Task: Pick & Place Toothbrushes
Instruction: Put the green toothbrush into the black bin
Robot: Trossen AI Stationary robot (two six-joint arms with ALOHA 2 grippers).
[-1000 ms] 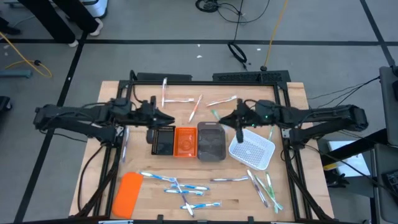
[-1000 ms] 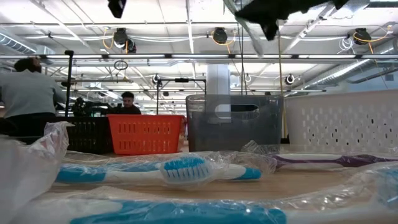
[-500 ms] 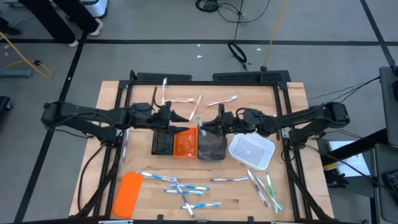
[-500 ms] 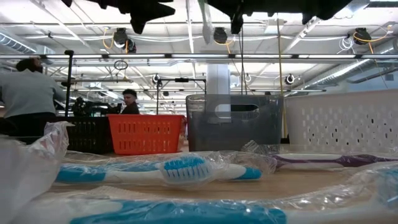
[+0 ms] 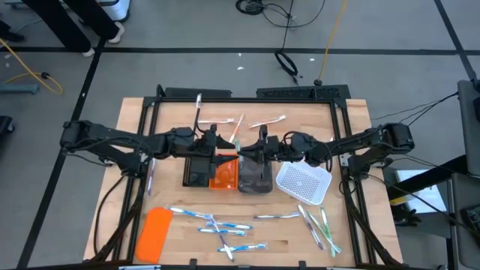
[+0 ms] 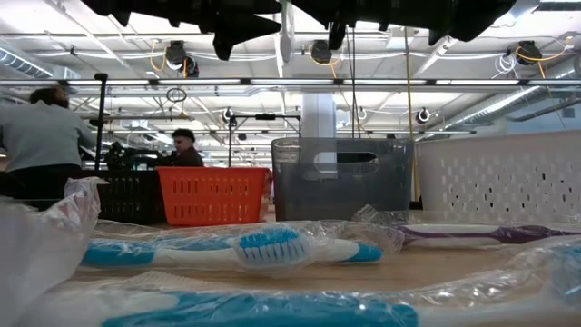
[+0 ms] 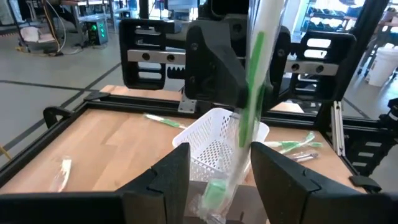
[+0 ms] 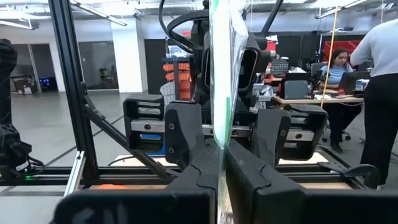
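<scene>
The right end effector [image 8: 219, 163] pinches a wrapped green toothbrush [image 8: 219, 74] upright; the left end effector [image 7: 219, 171] stands spread around it and should close squarely before any pull.

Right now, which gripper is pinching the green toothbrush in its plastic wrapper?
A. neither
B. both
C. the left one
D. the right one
D: the right gripper is shut on the green-and-white toothbrush, while the left gripper stands open around it.
</scene>
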